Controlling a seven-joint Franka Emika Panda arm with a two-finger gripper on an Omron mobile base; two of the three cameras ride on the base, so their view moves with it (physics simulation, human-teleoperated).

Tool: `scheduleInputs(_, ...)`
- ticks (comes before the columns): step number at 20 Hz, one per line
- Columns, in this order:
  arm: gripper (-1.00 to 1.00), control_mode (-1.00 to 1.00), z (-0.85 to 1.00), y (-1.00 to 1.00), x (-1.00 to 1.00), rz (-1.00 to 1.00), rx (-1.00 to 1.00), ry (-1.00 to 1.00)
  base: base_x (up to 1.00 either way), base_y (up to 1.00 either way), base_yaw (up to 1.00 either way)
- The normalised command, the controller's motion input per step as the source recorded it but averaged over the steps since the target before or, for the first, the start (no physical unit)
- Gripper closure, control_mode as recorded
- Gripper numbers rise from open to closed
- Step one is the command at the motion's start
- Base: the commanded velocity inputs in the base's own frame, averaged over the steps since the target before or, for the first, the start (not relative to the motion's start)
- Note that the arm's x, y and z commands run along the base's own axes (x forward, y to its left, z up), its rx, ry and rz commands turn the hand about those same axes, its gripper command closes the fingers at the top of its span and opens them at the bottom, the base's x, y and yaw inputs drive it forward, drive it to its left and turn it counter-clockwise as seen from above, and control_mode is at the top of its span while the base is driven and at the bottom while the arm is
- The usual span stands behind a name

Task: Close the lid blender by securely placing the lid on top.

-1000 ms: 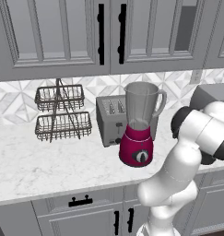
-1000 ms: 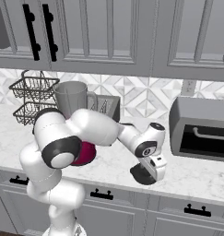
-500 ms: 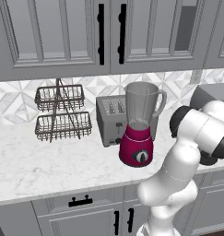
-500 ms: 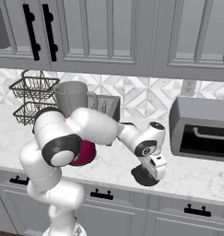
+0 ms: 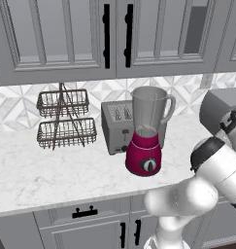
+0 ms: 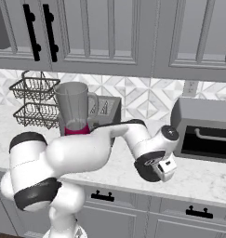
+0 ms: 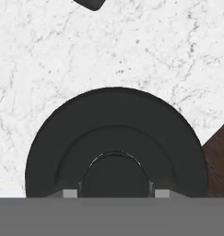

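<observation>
The blender [image 5: 146, 132] stands on the counter with its magenta base, black dial and clear jar, whose top is uncovered; it also appears behind my arm [image 6: 75, 108]. The lid [image 7: 115, 124], a round black cap with a raised centre knob, is held above the white marble right beneath my hand. My gripper [image 7: 115, 193] is shut on that knob, one grey fingertip [image 7: 70, 193] on each side of it. In the right base view my hand [image 6: 156, 169] hangs low over the counter's front edge, well to the right of the blender.
A grey toaster [image 5: 117, 127] stands just behind the blender, a two-tier wire rack [image 5: 66, 119] to its left. A dark oven box [image 6: 207, 130] sits at the counter's right. The counter's front edge and brown floor [image 7: 219, 156] lie beside the lid.
The fingers have closed onto the lid's centre knob. The hand has lifted the lid off the counter.
</observation>
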Motion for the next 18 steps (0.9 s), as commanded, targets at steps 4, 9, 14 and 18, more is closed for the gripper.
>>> scheduleInputs(4, 1.0, -1.0, 1.0, 0.29, -0.34, -0.01, 0.0, -0.56, 0.0, 0.0, 0.0)
scheduleInputs(9, 1.0, -1.0, 1.0, 0.59, -0.03, -0.1, 0.0, -0.42, 0.0, 0.0, 0.0)
scheduleInputs(14, 1.0, -1.0, 1.0, 0.77, 0.08, -0.07, 0.0, -0.19, 0.0, 0.0, 0.0)
scheduleInputs(18, 1.0, -1.0, 1.0, 0.83, 0.23, -0.05, 0.0, -0.01, 0.0, 0.0, 0.0)
